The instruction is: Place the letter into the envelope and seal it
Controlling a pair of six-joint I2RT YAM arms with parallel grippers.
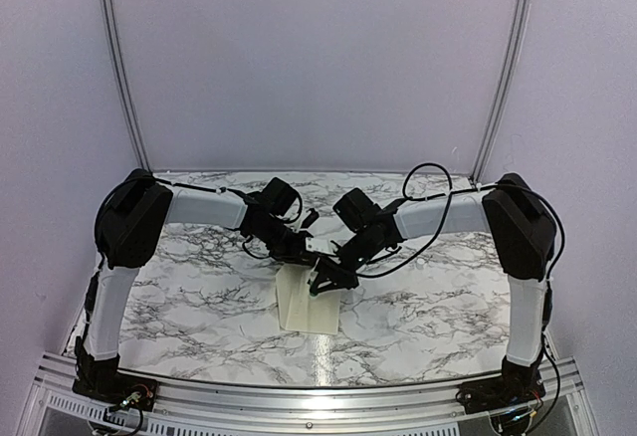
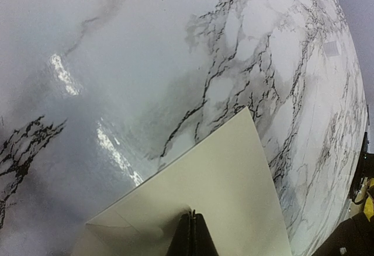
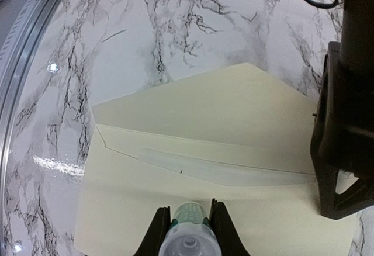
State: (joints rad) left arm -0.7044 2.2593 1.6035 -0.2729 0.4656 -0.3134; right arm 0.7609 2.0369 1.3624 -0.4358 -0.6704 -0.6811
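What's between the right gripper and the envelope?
A white-and-green glue tube, clamped in the right gripper, points down at the envelope; the right wrist view shows it.

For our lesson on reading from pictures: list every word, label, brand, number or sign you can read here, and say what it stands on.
No text can be read in any view.
envelope: blank, no writing or marks.
glue tube: green and white, any print on it too blurred to read.
table: only dark marble veining, no lettering.

White links (image 1: 204,207), black joints (image 1: 134,219) — looping black cables (image 1: 428,169).
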